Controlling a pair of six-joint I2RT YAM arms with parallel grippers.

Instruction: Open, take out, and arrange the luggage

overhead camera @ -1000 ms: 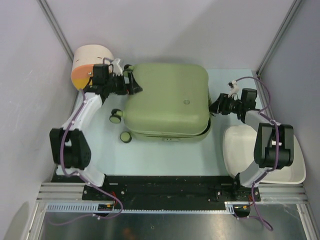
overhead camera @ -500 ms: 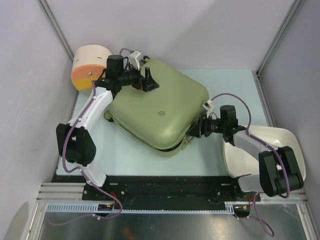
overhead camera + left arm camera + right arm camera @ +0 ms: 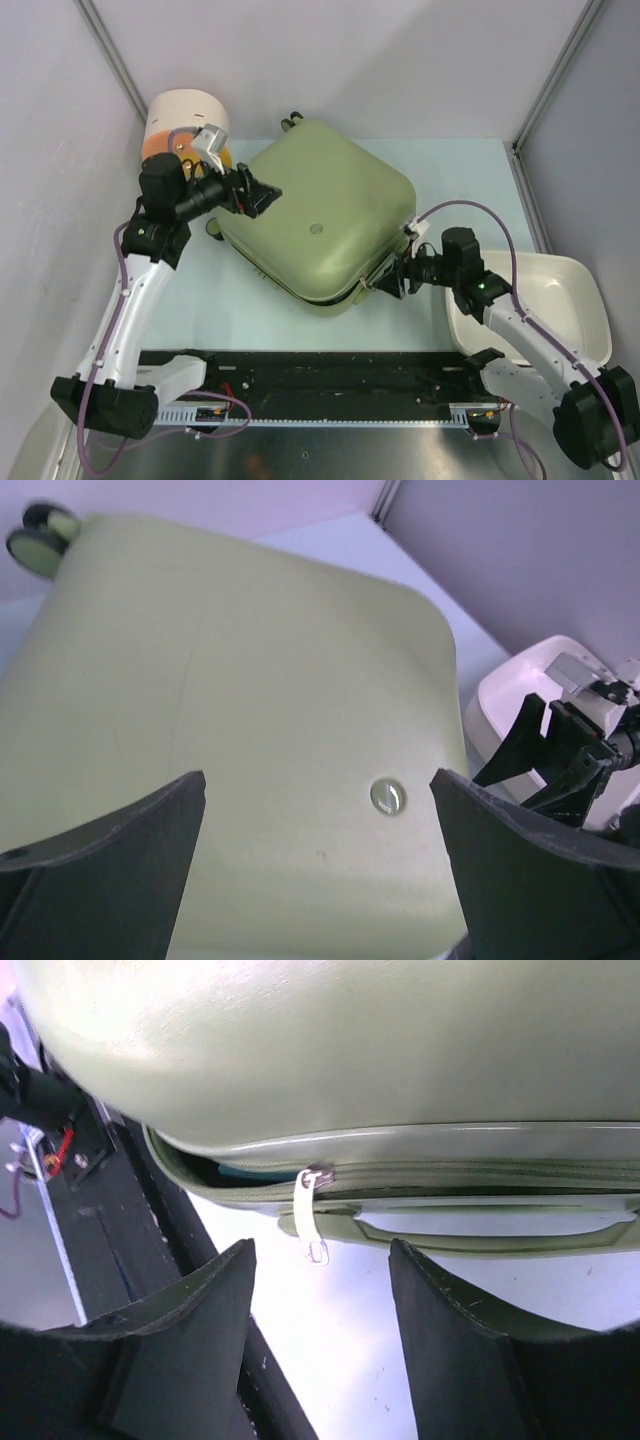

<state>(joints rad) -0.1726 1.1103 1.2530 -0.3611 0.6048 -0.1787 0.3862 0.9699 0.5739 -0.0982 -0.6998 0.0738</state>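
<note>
The luggage (image 3: 320,215) lies flat and skewed on the counter (image 3: 470,170), between the drum-shaped container (image 3: 185,115) and the white basin (image 3: 590,300), with its lid down. The left jaws stand wide apart and empty, well above the left part of the shell. The right jaws stand partly apart and empty, facing the near-right edge. In the right wrist view the zip pull (image 3: 312,1222) hangs between the two fingers, untouched, next to the side handle (image 3: 490,1224). On one side of the pull a dark gap shows between the shells. On the other side the seam looks closed. The step in hand is judged to be unzipping. Advance the right jaws until the tab sits squarely between the pads, then close on the tab alone, clear of the handle. Draw it along the closed run, in line with the seam. Set the left jaws down on the shell as a brace, since the case will probably swivel under a sideways pull.
</note>
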